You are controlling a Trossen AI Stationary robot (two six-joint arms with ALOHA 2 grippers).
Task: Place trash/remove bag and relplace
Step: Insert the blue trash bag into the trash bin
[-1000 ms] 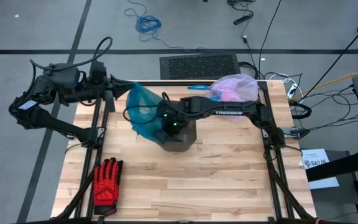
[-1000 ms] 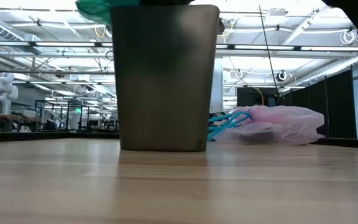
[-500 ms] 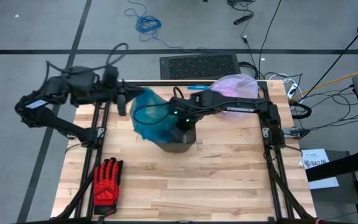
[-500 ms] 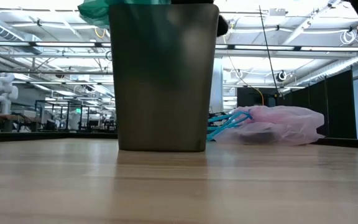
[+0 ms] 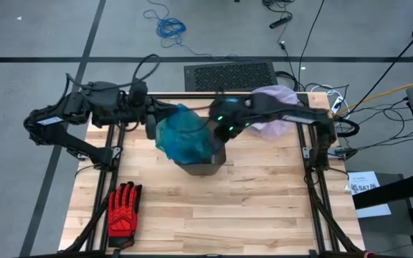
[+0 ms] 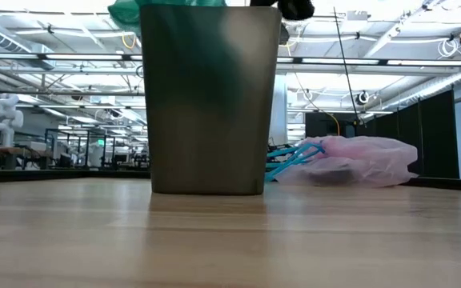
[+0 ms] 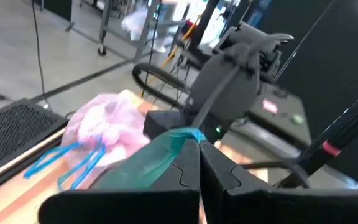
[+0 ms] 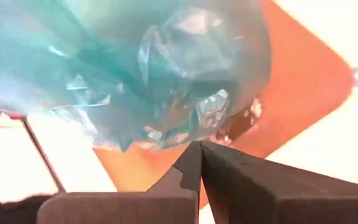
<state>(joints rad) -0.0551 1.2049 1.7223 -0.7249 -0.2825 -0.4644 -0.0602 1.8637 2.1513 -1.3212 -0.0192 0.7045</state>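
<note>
Wooden bench (image 5: 214, 208) carries a dark bin (image 6: 209, 100) just above centre. Teal-blue bag (image 5: 185, 136) drapes over the bin mouth, spilling toward 9 o'clock. Pink-lavender bag (image 5: 274, 107), tied and full, lies at 1 o'clock near the bench's far edge. Left pincer (image 7: 199, 163) closed, gripping the teal bag's edge. Right pincer (image 8: 201, 163) closed at the teal bag; grip not clear. Red-and-black glove (image 5: 122, 209) at 8 o'clock.

We count one dark grey plastic bin (image 5: 205, 163); beside it, one translucent pink plastic bag (image 5: 272, 100), one teal-blue plastic bag (image 5: 185, 135) over its rim, and one red-and-black work glove (image 5: 122, 208).
</note>
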